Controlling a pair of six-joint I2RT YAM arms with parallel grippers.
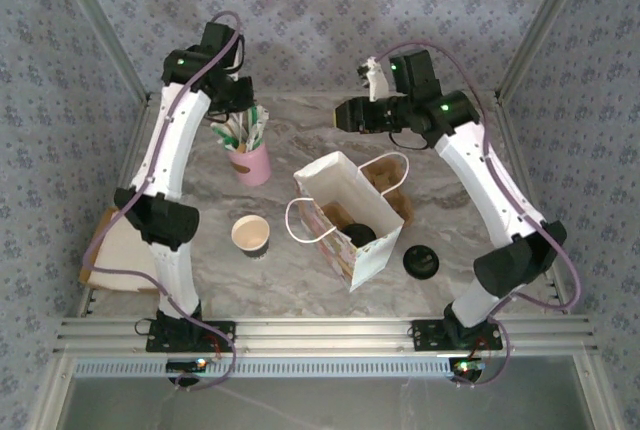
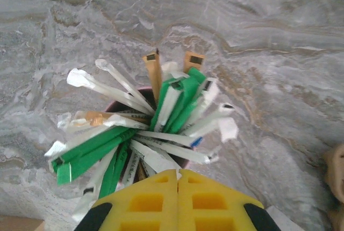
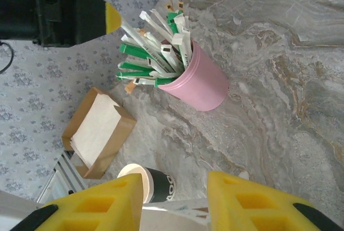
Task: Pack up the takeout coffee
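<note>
left gripper [image 2: 178,180] pads together over the packets [image 2: 177,102] in the pink cup [image 3: 201,80]; can't tell if one's pinched. right gripper [image 3: 174,190] jaws apart. coffee cup [image 1: 250,235] sits on tabletop [image 1: 300,140] beside paper bag [image 1: 350,215]. risk: lift snags neighbouring packets, scatters them or tips the pink cup.

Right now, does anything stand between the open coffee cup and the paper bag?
Nothing solid that I can see. The coffee cup stands left of the paper bag with bare table between; only the bag's white handle loop droops on that side.
</note>
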